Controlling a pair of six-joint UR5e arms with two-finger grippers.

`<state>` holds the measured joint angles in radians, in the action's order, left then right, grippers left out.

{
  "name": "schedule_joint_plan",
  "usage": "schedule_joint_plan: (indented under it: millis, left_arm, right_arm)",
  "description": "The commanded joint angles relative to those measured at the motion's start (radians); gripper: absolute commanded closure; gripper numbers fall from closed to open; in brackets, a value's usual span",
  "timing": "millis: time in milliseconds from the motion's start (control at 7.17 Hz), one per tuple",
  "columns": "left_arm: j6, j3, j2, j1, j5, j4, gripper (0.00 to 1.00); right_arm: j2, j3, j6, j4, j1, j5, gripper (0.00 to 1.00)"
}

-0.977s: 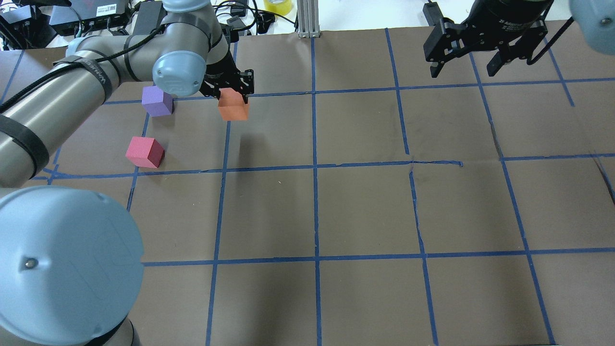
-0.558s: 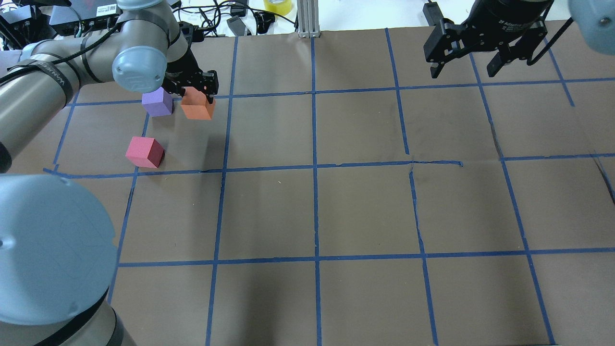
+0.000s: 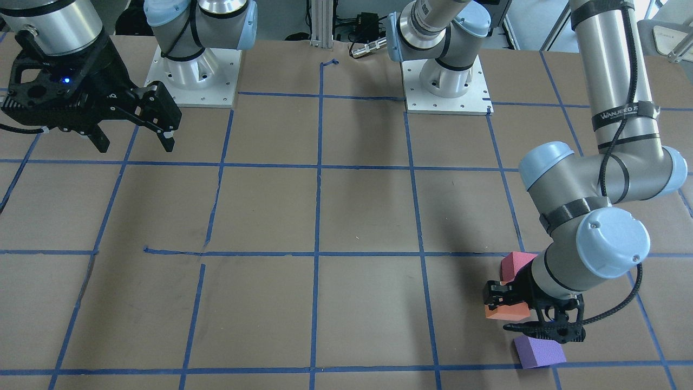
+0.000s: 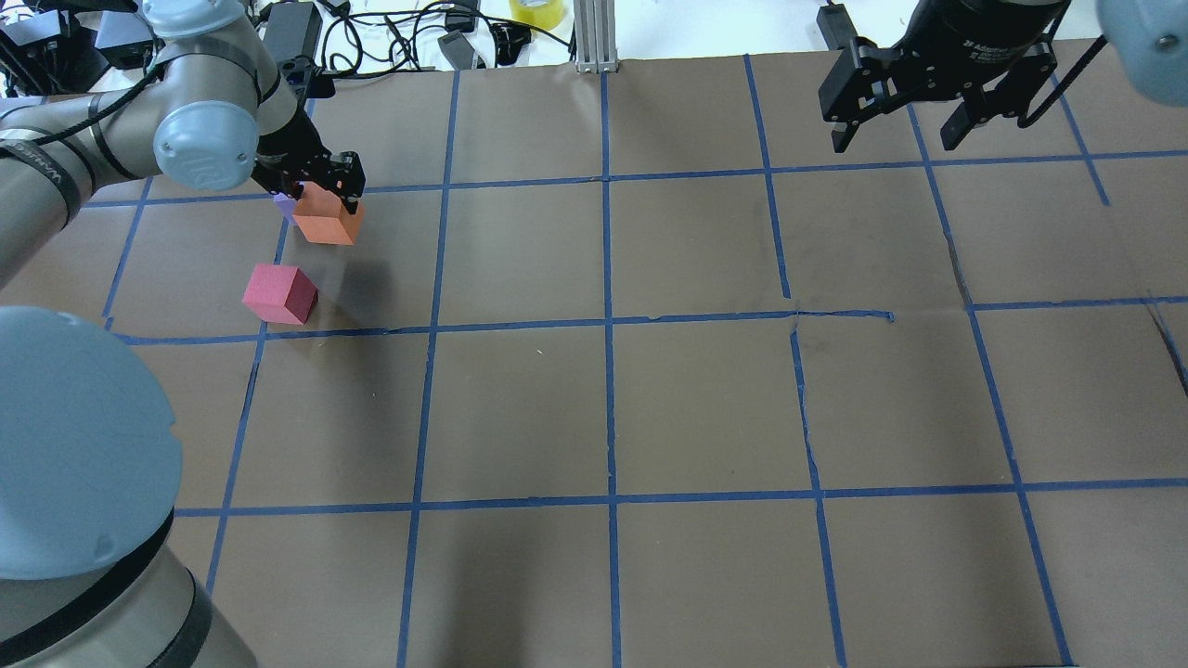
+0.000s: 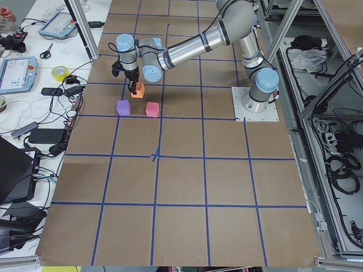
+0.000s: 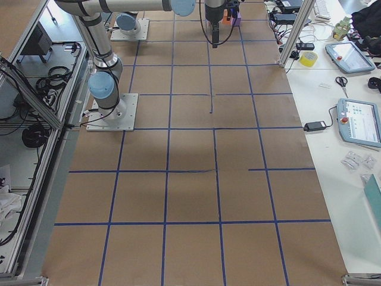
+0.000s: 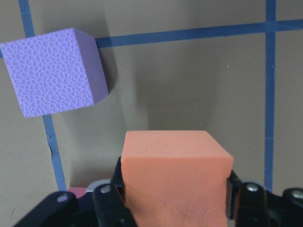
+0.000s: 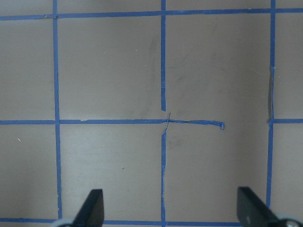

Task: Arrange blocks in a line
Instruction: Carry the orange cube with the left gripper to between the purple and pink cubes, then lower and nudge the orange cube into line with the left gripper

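Observation:
My left gripper (image 4: 325, 199) is shut on the orange block (image 4: 327, 223) and holds it a little above the table. The orange block hangs between the purple block (image 3: 538, 352) and the pinkish-red block (image 4: 279, 293). In the overhead view it hides most of the purple block (image 4: 283, 206). In the left wrist view the orange block (image 7: 175, 175) sits between the fingers, and the purple block (image 7: 52, 71) lies on the table ahead to the left. My right gripper (image 4: 898, 134) is open and empty, high at the far right, and sees only bare grid (image 8: 163, 118).
Brown paper with a blue tape grid (image 4: 608, 320) covers the table. Cables, boxes and a yellow tape roll (image 4: 536, 11) lie beyond the far edge, by an aluminium post (image 4: 594, 37). The two arm bases (image 3: 444, 81) stand at the robot's side.
My left gripper carried the orange block leftward, from right of the purple block to just in front of it, nearer the pinkish-red block. The right arm stayed still.

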<state>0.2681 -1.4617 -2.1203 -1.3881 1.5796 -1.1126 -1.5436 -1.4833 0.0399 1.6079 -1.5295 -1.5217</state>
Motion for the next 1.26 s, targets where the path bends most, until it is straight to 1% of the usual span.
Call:
schedule_joint_plan:
  millis: [0,140,698,977,1116]
  left_arm:
    - [0.06,-0.012,-0.013,0.059,-0.001,0.031,0.62]
    - [0.095,-0.014,-0.021,0.064,0.0,0.051,0.62]
    - [0.1,-0.023,-0.029,0.092,0.0,0.053,0.62]
    - [0.083,-0.049,-0.044,0.098,0.0,0.12,0.62]
    - [0.038,-0.052,-0.044,0.098,0.0,0.12,0.61]
  right_arm:
    - [0.0,0.0,0.0,0.0,0.0,0.0,0.0]
    - [-0.001,0.0,0.0,0.001,-0.001,0.002,0.0]
    - [-0.001,0.0,0.0,0.001,-0.001,0.0,0.0]
    - [-0.001,0.0,0.0,0.001,-0.001,0.002,0.0]
    - [-0.001,0.0,0.0,0.001,-0.001,0.002,0.0]
